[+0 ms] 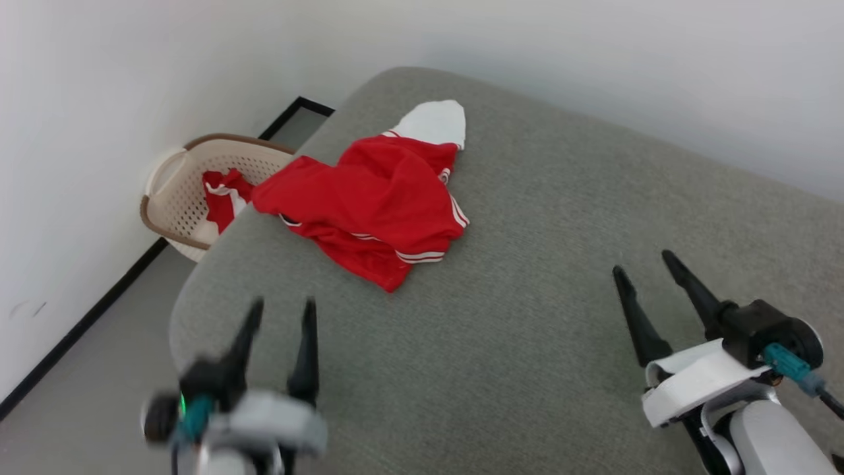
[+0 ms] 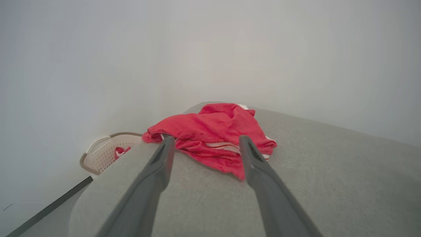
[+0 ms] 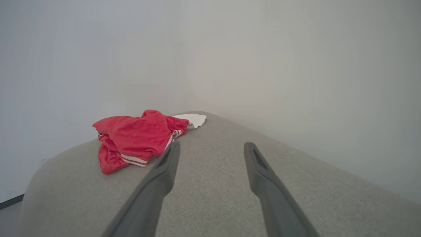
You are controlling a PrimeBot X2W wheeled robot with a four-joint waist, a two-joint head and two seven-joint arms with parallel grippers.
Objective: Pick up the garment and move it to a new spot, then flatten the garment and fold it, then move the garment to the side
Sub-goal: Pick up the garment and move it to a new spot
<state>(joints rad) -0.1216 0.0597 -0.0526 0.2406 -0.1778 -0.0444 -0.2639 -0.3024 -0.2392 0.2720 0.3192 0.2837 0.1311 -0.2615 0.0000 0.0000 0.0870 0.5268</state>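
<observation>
The garment (image 1: 369,204) is a red shirt with a white sleeve and striped trim, lying crumpled near the far left edge of a grey padded surface (image 1: 541,316). It also appears ahead in the left wrist view as the garment (image 2: 213,135) and at the left in the right wrist view as the garment (image 3: 135,138). My left gripper (image 1: 282,305) hovers open at the lower left, short of the shirt, holding nothing. My right gripper (image 1: 643,260) is open at the lower right, well away from the shirt. In each wrist view the fingers (image 2: 158,171) (image 3: 164,171) stand spread apart.
A cream perforated basket (image 1: 181,191) with a brown rim stands on the floor beyond the surface's left edge, holding another red and white cloth (image 1: 224,198). White walls close in behind and to the left. The grey surface stretches wide to the right.
</observation>
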